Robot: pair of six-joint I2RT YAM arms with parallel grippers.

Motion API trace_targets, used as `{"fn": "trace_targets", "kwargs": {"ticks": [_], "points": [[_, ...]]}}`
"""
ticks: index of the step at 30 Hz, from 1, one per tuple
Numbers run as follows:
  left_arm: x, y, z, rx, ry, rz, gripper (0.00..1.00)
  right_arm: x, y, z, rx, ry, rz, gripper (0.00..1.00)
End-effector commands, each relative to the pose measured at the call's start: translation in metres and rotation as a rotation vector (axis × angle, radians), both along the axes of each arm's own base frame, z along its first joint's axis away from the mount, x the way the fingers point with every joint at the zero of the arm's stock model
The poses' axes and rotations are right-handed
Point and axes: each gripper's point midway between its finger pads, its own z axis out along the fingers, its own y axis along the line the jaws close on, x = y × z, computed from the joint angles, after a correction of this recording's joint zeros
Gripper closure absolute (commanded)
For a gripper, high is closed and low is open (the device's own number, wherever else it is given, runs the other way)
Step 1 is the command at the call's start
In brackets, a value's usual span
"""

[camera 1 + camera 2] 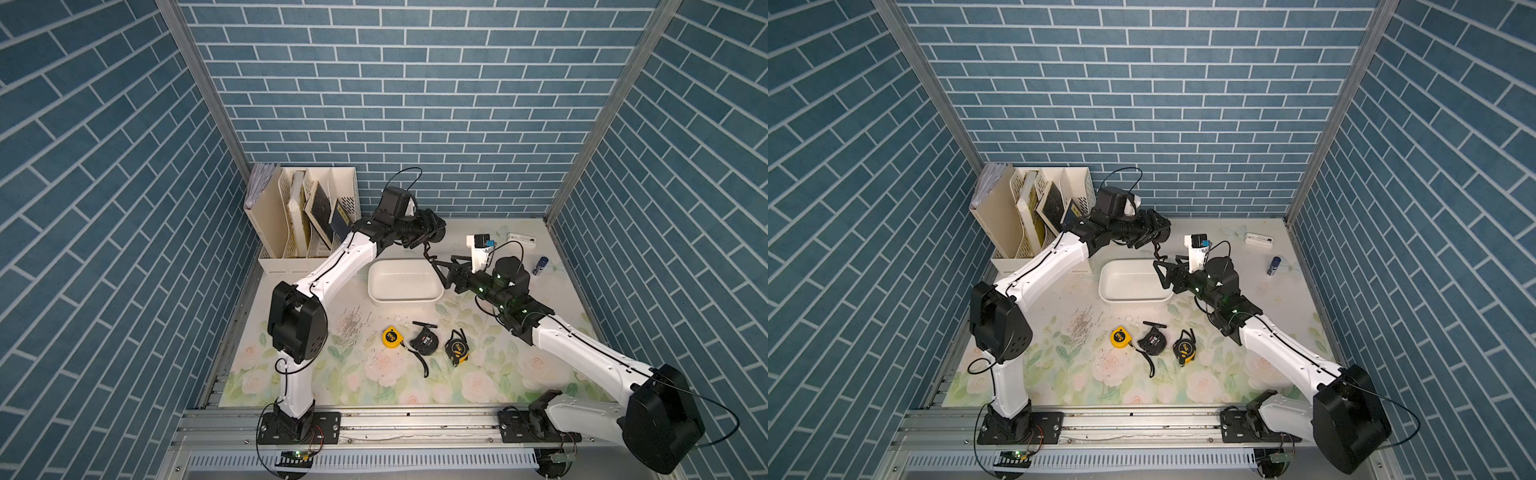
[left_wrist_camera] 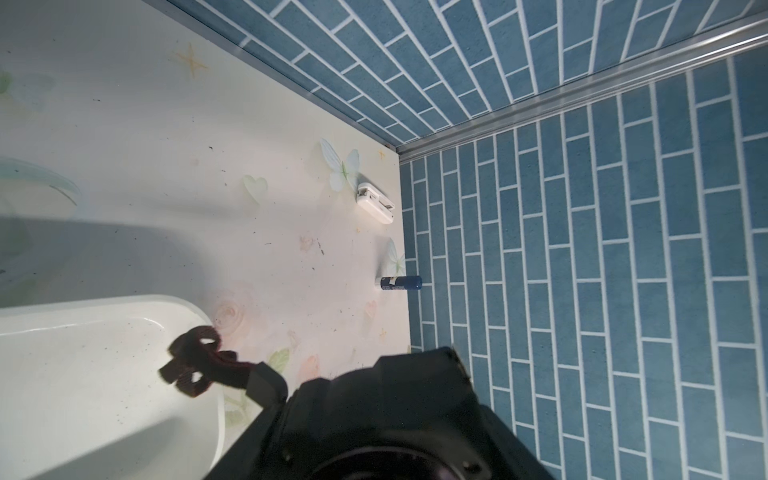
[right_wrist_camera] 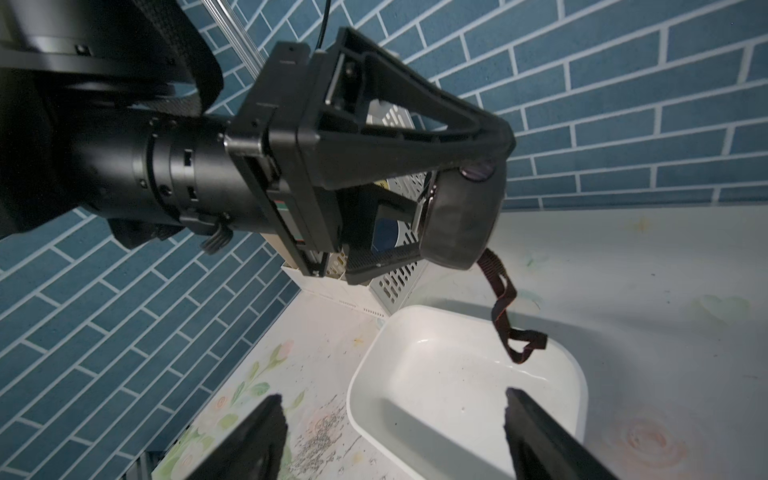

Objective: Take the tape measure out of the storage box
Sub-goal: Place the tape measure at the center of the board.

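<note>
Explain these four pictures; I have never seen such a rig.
Two robot arms stand at a table. Two pictures look down from overhead; two come from cameras on the arms' wrists. The left gripper is shut on a dark tape measure above the rim of the white storage box, strap dangling. The right gripper hangs open near the box, which looks empty. On the table lie a yellow tape measure, a black tape measure and a black-and-yellow tape measure; a file holder stands at the back.

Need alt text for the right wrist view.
The left gripper holds a dark tape measure aloft beside the white storage box, its red-black strap dangling near the rim. The right gripper's open jaws show in the foreground; blue brick walls behind.
</note>
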Motion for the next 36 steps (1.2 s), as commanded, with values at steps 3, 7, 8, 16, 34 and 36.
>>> {"fn": "trace_targets", "kwargs": {"ticks": [3, 7, 8, 16, 34, 36], "points": [[-0.006, 0.001, 0.041, -0.108, -0.064, 0.017, 1.00, 0.012, -0.006, 0.028, -0.007, -0.168, -0.068, 0.16], [-0.010, -0.001, 0.042, -0.126, -0.054, 0.022, 1.00, 0.019, 0.000, 0.025, -0.011, -0.184, -0.063, 0.16], [-0.012, -0.002, 0.042, -0.129, -0.054, 0.022, 1.00, 0.021, 0.001, 0.024, -0.008, -0.188, -0.064, 0.16], [-0.021, -0.004, 0.044, -0.143, -0.049, 0.023, 1.00, 0.032, 0.006, 0.019, 0.003, -0.215, -0.081, 0.19], [-0.033, -0.005, 0.043, -0.162, -0.029, 0.023, 1.00, 0.049, 0.012, 0.023, 0.015, -0.266, -0.108, 0.24], [-0.036, -0.004, 0.043, -0.165, -0.028, 0.023, 1.00, 0.050, 0.014, 0.025, 0.020, -0.272, -0.105, 0.26]]}}
